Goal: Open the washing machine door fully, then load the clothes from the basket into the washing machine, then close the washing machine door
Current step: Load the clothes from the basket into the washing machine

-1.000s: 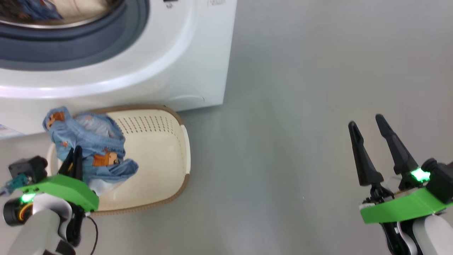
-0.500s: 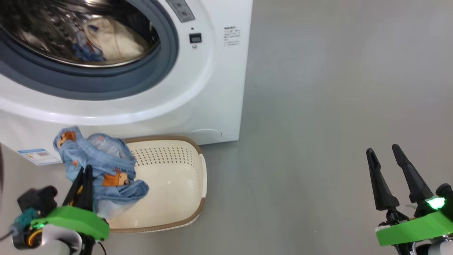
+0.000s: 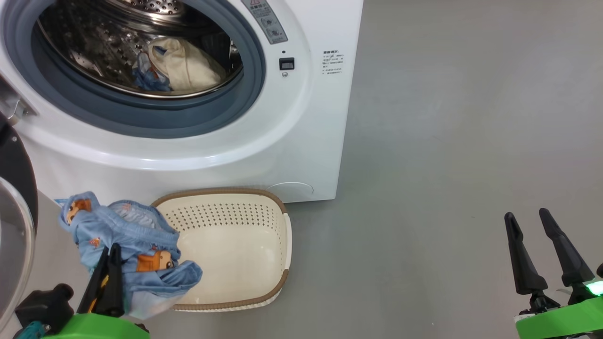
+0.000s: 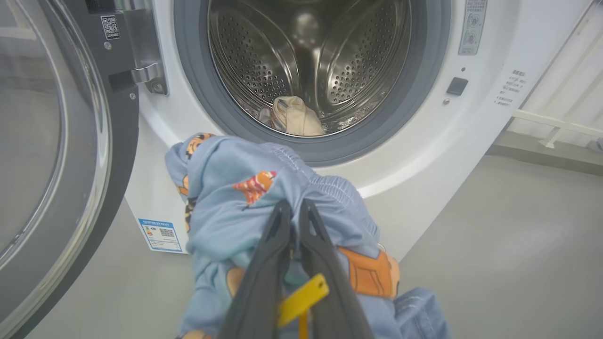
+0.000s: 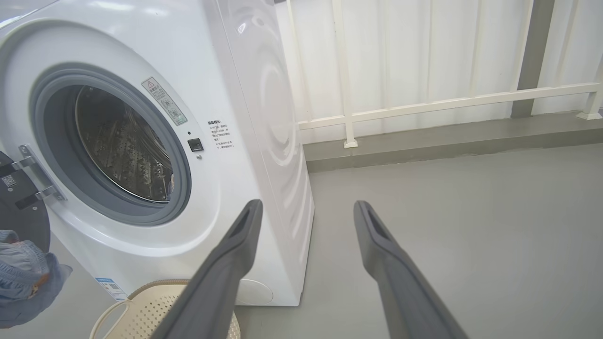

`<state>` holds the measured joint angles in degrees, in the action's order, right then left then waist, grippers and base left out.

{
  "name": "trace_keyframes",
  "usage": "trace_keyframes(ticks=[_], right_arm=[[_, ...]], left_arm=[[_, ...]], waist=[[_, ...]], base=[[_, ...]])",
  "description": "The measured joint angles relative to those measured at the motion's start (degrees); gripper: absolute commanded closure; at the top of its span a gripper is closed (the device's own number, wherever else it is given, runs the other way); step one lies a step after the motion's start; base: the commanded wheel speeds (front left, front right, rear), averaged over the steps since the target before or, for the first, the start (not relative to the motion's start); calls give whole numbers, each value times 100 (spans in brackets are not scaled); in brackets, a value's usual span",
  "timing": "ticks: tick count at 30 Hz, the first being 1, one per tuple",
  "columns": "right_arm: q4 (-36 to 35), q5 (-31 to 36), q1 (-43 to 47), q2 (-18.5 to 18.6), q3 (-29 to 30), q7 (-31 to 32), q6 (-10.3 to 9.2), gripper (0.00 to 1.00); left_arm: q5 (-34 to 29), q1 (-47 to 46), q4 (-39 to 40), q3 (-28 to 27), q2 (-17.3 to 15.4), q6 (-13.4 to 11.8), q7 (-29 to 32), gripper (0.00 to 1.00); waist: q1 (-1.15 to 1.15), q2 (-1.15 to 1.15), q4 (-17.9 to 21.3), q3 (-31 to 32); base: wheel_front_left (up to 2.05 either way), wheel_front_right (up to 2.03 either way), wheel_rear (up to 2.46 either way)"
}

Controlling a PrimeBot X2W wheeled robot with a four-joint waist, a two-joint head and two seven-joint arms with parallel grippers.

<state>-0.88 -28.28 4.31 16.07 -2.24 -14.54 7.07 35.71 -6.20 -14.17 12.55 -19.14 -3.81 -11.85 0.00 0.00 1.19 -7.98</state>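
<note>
Head view puts the basket (image 3: 221, 194) on the floor (image 3: 424, 188) before the washing machine (image 3: 301, 141), left gripper (image 3: 109, 252) pinching the light blue garment (image 3: 127, 230) above its left edge; left wrist view adds the swung-wide door (image 4: 118, 155) and a cream garment (image 4: 294, 117) in the drum (image 4: 358, 61). The right gripper (image 3: 526, 215) has its fingers wide apart.

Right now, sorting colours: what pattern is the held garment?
The garment: light blue, orange cartoon prints; left wrist view.

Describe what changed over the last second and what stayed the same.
The head camera tilted up, showing more of the washing machine. The left end effector, shut on the blue garment, carried it leftward past the rim of the basket. Unchanged: that grip, the open right end effector, the cream garment in the drum.
</note>
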Motion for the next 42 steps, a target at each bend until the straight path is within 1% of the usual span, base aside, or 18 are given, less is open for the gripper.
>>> trace_keyframes(ticks=[3, 6, 11, 17, 21, 23, 28, 33, 38, 40, 41, 42], right_arm=[[-14, 0, 2, -1, 46, 0, 0, 0], [-35, 0, 3, -5, 48, 0, 0, 0], [-65, 1, -10, -20, 43, 0, 0, 0], [-89, 2, -65, -81, 35, 0, 0, 0], [-92, 10, -271, -178, 12, 0, 0, 0], [-96, 10, -320, -191, 3, 0, 0, 0], [-88, 12, -541, -299, -121, 0, 0, 0], [-62, 12, -755, -344, -193, 0, 0, 0], [-25, 19, -915, -410, -364, 0, 0, 0], [-5, 19, -972, -434, -434, 0, 0, 0], [-3, 19, -999, -448, -468, 0, 0, 0], [7, 19, -1032, -478, -520, 0, 0, 0]], left_arm=[[0, 185, 366, -9, -20, -141, 89, 100], [0, 259, 617, -22, -77, -227, 183, 100], [0, 271, 849, -60, -152, -289, 276, 100], [1, 163, 871, -73, -187, -316, 382, 100], [0, -410, 808, -81, -312, -277, 444, 100], [-1, -555, 770, -85, -336, -269, 485, 100], [-11, -1277, 514, -93, -482, -170, 621, 100], [-27, -2119, 210, -116, -527, -119, 771, 100], [-43, -2891, -347, -131, -555, -12, 840, 100], [-43, -3188, -632, -131, -581, 73, 857, 100], [-47, -3341, -780, -125, -606, 101, 881, 100], [-63, -3659, -1095, -123, -662, 156, 883, 100]], waist=[[0, 0, -26, -31], [1, 0, -43, -85], [1, 0, -49, -220], [1, 0, -31, -423], [1, 0, 8, -668], [1, 0, 21, -720], [1, 0, 113, -976], [1, 0, 252, -1217], [2, 0, 446, -1407], [1, 0, 532, -1475], [1, 0, 570, -1513], [1, 0, 650, -1590]], base=[[0, 0, 0], [0, 0, 0], [0, 0, 0], [0, 0, 0], [0, 0, 0], [0, 0, 0], [0, 0, 0], [0, 0, 0], [0, 0, 0], [0, 0, 0], [0, 0, 0], [0, 0, 0]])
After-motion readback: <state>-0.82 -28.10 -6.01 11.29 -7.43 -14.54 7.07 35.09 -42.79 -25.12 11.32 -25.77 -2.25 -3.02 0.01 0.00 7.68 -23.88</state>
